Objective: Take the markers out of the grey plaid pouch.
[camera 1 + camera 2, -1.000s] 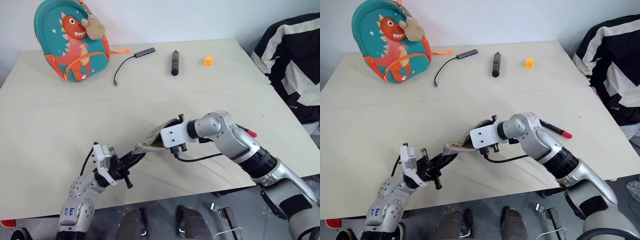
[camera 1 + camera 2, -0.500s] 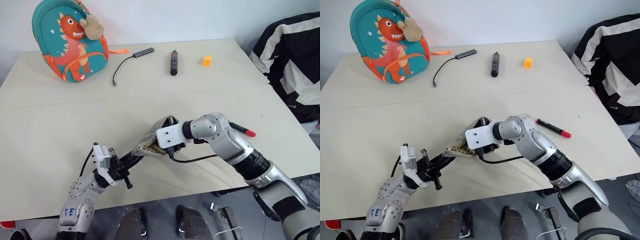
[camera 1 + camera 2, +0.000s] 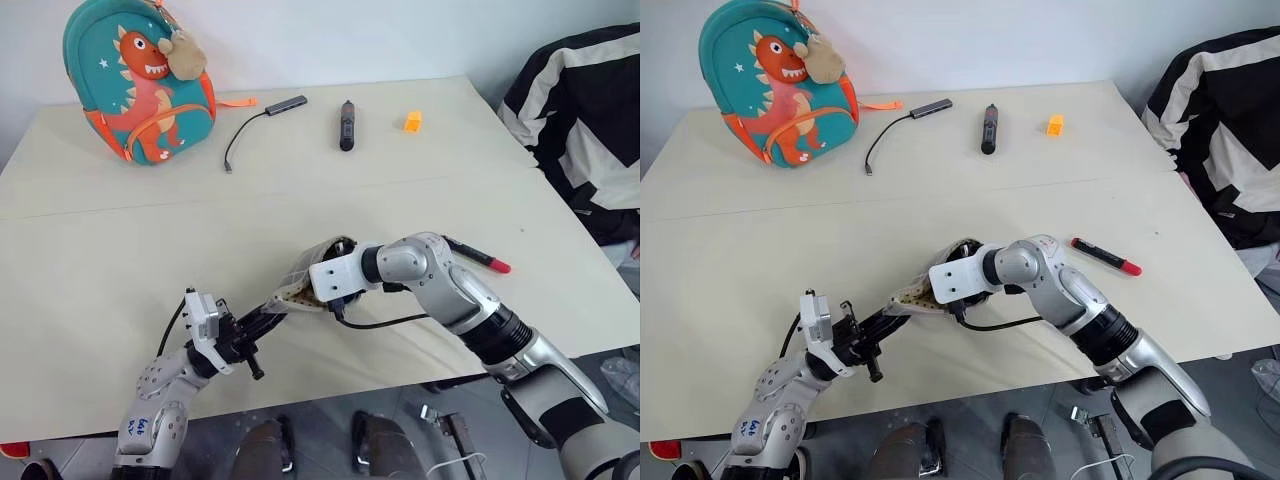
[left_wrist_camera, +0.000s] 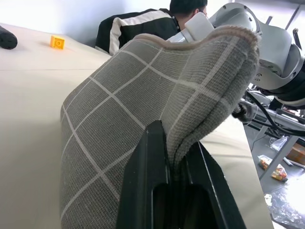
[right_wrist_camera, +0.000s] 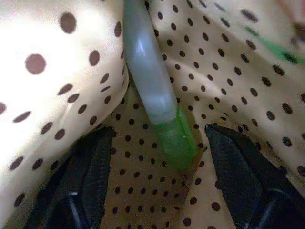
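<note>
Grey plaid pouch [image 3: 305,272] lifted off the table [image 3: 120,250] at lower centre of the head view, held between the two arms. Left tool [image 4: 176,157] clenched on the pouch's near edge, fabric pinched between its fingers; pouch mouth faces the right arm. Right tool [image 5: 157,157] pushed into the mouth, fingers spread wide and grasping nothing. In the right wrist view, the green marker [image 5: 164,114] lies against the dotted tan lining straight ahead of that tool, its green end sitting between the two fingers [image 5: 90,171] but touching neither. Long axis runs away from the tool, deeper into the pouch, leaning slightly toward upper left of that frame, so the fingers sit either side of the stick rather than in line with it. Right arm is the near one, left only steadies. Judgement: the next move is to close on that end, and loose lining could get pinched with it. Red marker [image 3: 1106,257] already out, lying on the table at centre right of the head view, well apart from the pouch.
</note>
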{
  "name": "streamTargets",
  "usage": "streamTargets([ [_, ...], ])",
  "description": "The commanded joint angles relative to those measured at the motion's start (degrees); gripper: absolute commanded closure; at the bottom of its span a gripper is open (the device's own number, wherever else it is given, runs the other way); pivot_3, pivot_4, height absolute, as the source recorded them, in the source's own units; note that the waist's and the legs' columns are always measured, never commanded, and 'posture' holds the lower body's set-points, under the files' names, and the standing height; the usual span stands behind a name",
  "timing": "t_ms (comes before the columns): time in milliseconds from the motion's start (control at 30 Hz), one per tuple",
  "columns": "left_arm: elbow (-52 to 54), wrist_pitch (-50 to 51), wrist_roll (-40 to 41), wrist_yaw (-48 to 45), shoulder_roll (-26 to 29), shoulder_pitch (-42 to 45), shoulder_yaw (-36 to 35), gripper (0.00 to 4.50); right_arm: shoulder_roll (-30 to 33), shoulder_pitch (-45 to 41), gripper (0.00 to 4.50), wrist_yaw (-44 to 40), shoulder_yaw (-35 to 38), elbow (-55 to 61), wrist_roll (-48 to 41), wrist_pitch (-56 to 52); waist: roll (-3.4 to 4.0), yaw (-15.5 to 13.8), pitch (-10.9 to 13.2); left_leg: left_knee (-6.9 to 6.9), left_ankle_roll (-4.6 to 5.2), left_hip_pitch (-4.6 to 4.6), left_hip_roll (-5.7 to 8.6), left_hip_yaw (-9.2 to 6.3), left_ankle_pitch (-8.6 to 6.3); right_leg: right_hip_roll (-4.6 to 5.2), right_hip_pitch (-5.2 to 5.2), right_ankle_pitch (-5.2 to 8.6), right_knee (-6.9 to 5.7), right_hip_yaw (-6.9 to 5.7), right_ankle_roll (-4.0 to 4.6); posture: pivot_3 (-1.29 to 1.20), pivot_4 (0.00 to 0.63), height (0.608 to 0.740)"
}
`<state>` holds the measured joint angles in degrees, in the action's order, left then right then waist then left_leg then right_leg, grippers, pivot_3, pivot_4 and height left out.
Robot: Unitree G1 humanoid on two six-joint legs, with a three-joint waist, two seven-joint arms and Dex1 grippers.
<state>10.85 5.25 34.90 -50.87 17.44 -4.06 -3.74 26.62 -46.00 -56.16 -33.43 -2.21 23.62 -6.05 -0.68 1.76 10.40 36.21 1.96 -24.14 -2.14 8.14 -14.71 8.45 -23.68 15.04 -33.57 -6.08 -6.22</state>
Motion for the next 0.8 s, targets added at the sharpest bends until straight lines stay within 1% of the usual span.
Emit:
streamTargets([
  [33,2.3,-0.9,1.4,-0.9,-0.3,-0.3,-0.4,4.50,-0.3,1.0,1.31,1.3,-0.1,-1.7,1.6,0.8,0.00,0.0,0.0,0.00,0.00,0.00,0.00,0.00,0.00,0.00,0.00,0.00,0.00,0.00,0.00,0.00,0.150,0.740],
  [400,2.0,-1.0,1.2,-1.2,-0.6,0.2,0.0,4.50,-2.4,1.3,1.31,3.0,-0.9,-4.4,3.8,2.4,-0.03,0.2,0.0,0.00,-0.05,0.07,-0.08,0.04,0.03,-0.04,0.00,-0.02,-0.06,0.02,0.05,0.00,0.150,0.740],
  [800,3.5,-0.6,1.1,-0.6,-0.8,-0.7,0.4,4.50,-2.3,1.4,1.31,3.5,-0.9,-5.6,5.0,3.6,-0.03,0.2,0.0,0.00,-0.12,0.07,-0.21,0.06,0.06,-0.14,-0.02,-0.05,-0.06,0.02,0.18,0.00,0.150,0.740],
])
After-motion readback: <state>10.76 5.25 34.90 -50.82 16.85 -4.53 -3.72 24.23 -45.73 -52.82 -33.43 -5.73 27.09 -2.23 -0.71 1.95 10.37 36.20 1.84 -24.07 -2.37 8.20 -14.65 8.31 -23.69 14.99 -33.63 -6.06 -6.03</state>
